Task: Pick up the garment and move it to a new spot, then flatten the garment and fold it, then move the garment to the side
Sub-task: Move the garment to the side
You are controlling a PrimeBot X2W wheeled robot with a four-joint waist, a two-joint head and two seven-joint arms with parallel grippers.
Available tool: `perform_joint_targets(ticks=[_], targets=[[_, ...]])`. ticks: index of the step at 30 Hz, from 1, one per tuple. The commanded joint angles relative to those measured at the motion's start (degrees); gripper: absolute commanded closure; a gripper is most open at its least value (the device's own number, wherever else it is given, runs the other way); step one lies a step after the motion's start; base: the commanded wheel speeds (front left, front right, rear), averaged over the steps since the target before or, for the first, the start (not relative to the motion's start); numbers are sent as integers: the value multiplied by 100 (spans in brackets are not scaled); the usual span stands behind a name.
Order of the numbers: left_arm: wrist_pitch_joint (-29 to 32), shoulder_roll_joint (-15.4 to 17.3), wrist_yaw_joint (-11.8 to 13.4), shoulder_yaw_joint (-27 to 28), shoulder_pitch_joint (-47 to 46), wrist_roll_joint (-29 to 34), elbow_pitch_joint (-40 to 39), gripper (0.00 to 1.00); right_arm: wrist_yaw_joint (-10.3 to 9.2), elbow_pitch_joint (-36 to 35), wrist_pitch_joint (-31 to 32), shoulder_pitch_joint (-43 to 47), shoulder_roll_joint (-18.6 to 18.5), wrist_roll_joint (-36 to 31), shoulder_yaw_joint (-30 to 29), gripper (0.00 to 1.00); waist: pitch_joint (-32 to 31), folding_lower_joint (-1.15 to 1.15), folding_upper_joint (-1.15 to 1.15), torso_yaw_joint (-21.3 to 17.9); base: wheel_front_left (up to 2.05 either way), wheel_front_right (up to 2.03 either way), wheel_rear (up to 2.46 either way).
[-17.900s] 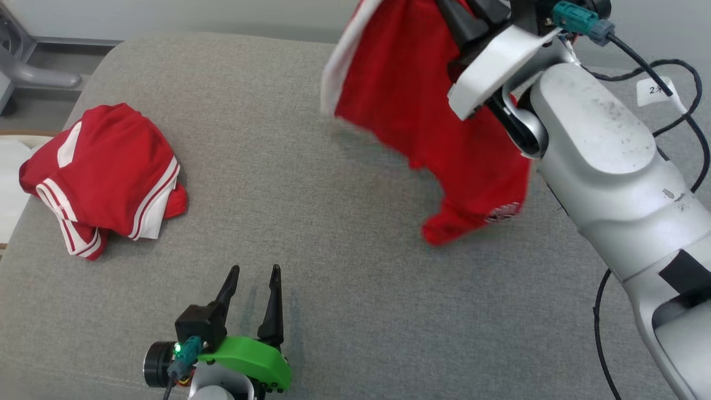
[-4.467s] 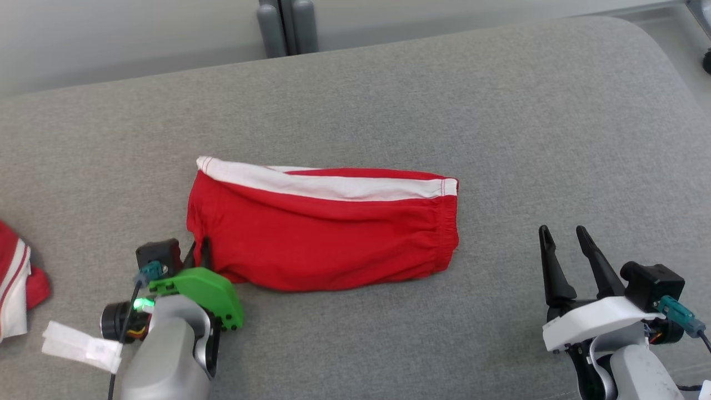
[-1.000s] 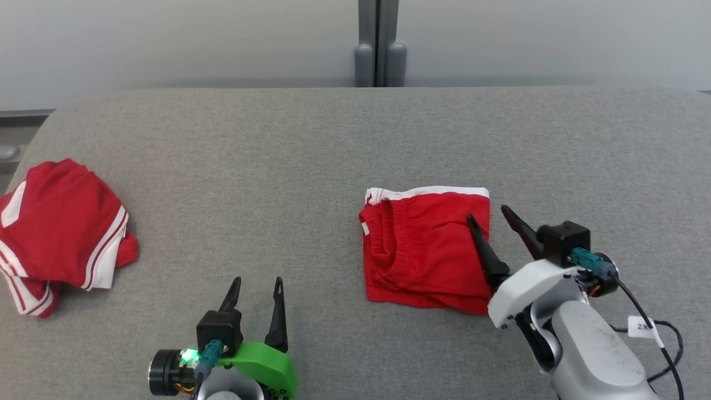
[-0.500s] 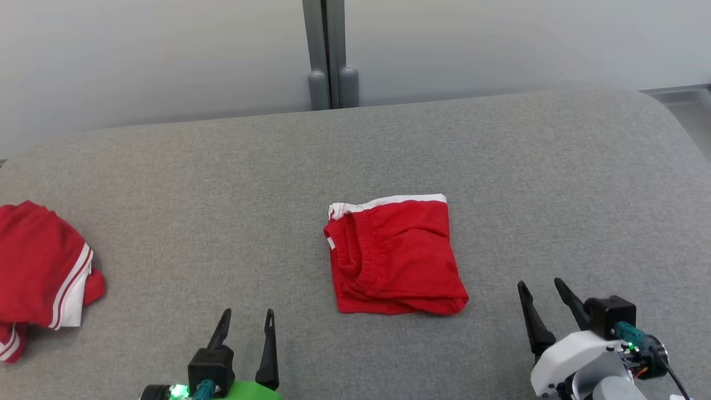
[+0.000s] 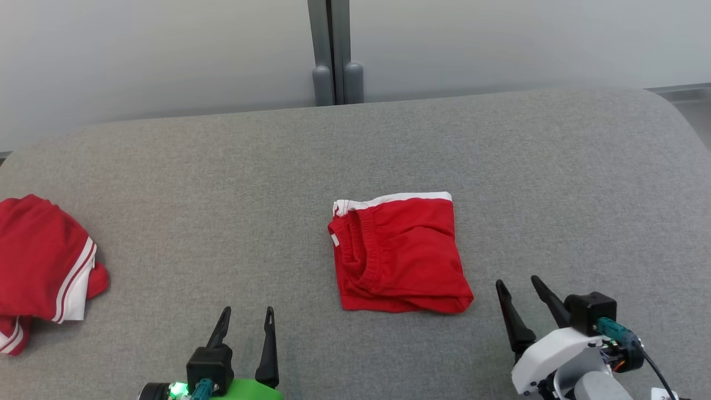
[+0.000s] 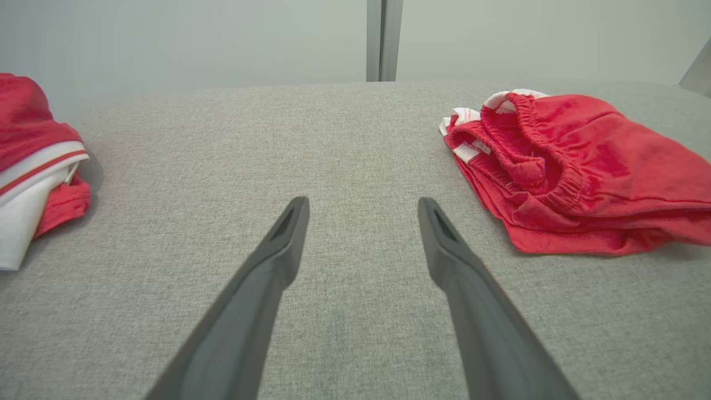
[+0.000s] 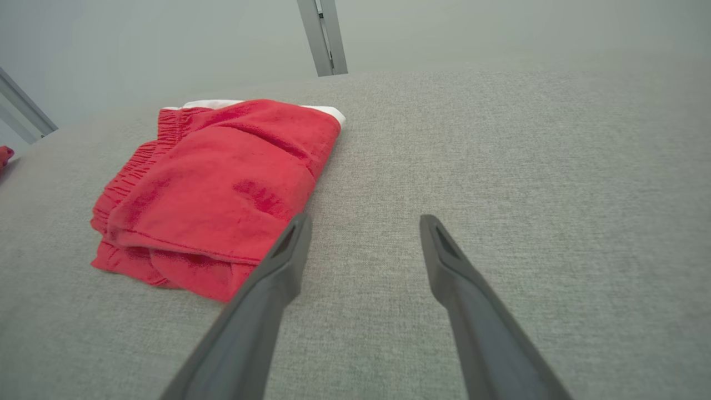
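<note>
The garment [image 5: 400, 255], a pair of red shorts with a white band along the far edge, lies folded into a rough square near the middle of the grey fabric-covered surface [image 5: 222, 166]. Its gathered elastic waistband sits on the left side of the fold, and the layers are stacked loosely, with the lower edges showing under the top one in the left wrist view [image 6: 583, 172]. In the right wrist view the garment [image 7: 222, 189] lies ahead and to the left of the fingers.

The left gripper [image 5: 248, 310] is at the near edge of the surface, left of the garment and well apart from it. Its jaws are spread wide with nothing between them, and bare grey cloth shows in the gap [image 6: 362, 205].

The right gripper [image 5: 517, 281] is near the garment's near right corner. A strip of bare surface separates the two in the head view. Its jaws are likewise parted wide and hold nothing [image 7: 364, 219]. Whether either gripper's fingertips touch the surface cannot be told.

A second red garment [image 5: 44, 266] with white stripes lies in a loose heap at the far left edge of the surface, well apart from the folded one, and it appears at the left of the left wrist view [image 6: 28, 144]. Behind the surface a grey post [image 5: 333, 50] rises against a pale wall.
</note>
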Motion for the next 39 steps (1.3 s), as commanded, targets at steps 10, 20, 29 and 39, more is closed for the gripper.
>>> perform_joint_targets(ticks=[10, 20, 29, 39], targets=[[-3, 23, 34, -238, -278, -144, -27, 0, -9, 273, -25, -679, -20, 351, 528, 0, 339, 0, 0, 269, 0, 0, 0], [-3, 22, 0, -487, -658, -174, -69, 0, -9, 1117, -25, -1633, -23, -58, 400, 0, 833, 0, 0, 602, 0, 0, 0], [-3, 23, 80, -702, -826, -261, -56, 0, -9, 2245, -7, -2048, -20, -118, 450, 100, 997, 0, 0, 784, 0, 0, 0], [-3, 23, -47, -670, -792, -135, -87, 0, -14, 1935, -11, -1817, -34, -428, 24, 100, 830, 0, 0, -55, 0, 0, 0]])
